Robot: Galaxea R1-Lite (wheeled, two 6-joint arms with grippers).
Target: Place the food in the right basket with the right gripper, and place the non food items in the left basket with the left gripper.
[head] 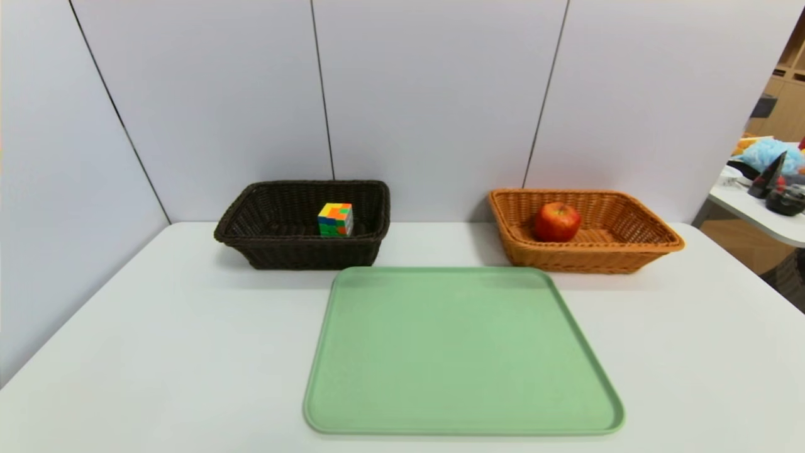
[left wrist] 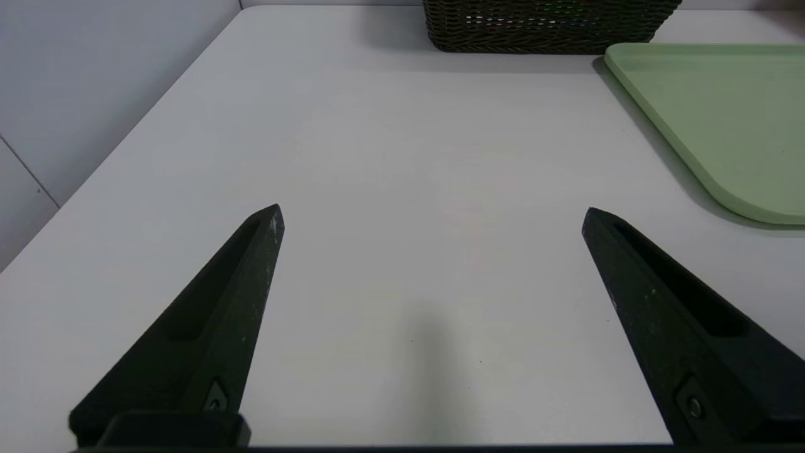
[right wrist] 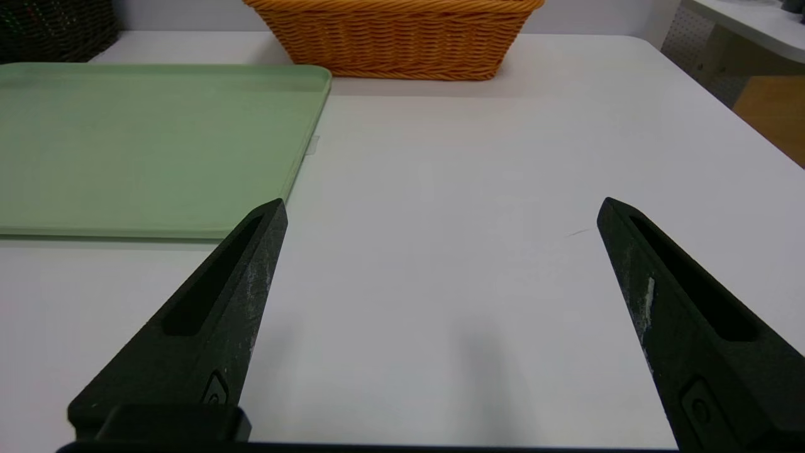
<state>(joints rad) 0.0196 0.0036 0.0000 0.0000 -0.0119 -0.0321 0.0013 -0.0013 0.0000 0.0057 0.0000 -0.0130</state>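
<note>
A red apple (head: pixel 557 221) lies inside the light orange wicker basket (head: pixel 654 236) at the back right. A multicoloured puzzle cube (head: pixel 335 219) rests in the dark brown wicker basket (head: pixel 251 217) at the back left. Neither arm shows in the head view. My left gripper (left wrist: pixel 433 215) hovers open over bare white table, near the table's left side, with the dark basket (left wrist: pixel 541 28) ahead. My right gripper (right wrist: pixel 442 209) is open too, over bare table to the right of the tray, facing the orange basket (right wrist: pixel 396 44). Nothing sits between either pair of fingers.
A pale green tray (head: pixel 462 352) lies in the middle of the white table, in front of both baskets, with nothing on it. Grey wall panels close off the back and left. A second table with clutter (head: pixel 770 182) stands off to the far right.
</note>
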